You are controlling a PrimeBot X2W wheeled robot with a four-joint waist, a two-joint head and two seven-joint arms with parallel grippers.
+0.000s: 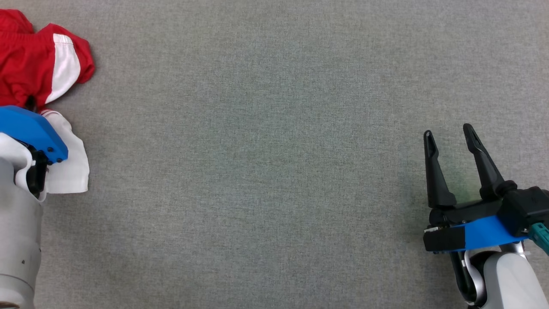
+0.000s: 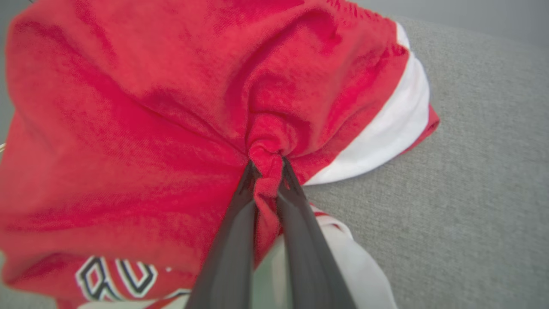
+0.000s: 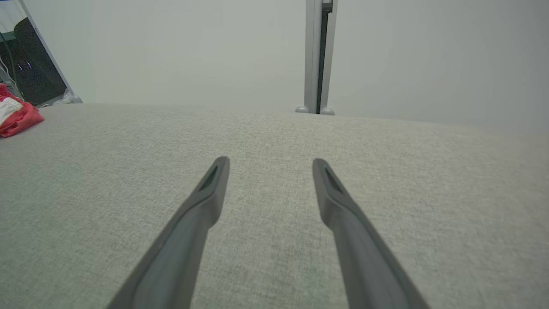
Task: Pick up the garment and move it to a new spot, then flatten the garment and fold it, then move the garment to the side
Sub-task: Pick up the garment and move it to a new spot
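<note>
1. The left hand (image 2: 266,165) is closed on a bunched fold of the red-and-white garment (image 2: 128,107), pinching it.
2. The garment lies crumpled at ten o'clock on the desk (image 1: 274,171) in the head view.
3. The right hand (image 1: 448,133) is spread and empty at four o'clock, well apart from the garment.
4. The step in hand looks like the pickup. The next move likely calls for a lift and a carry toward the middle with the pinch kept firm.
</note>
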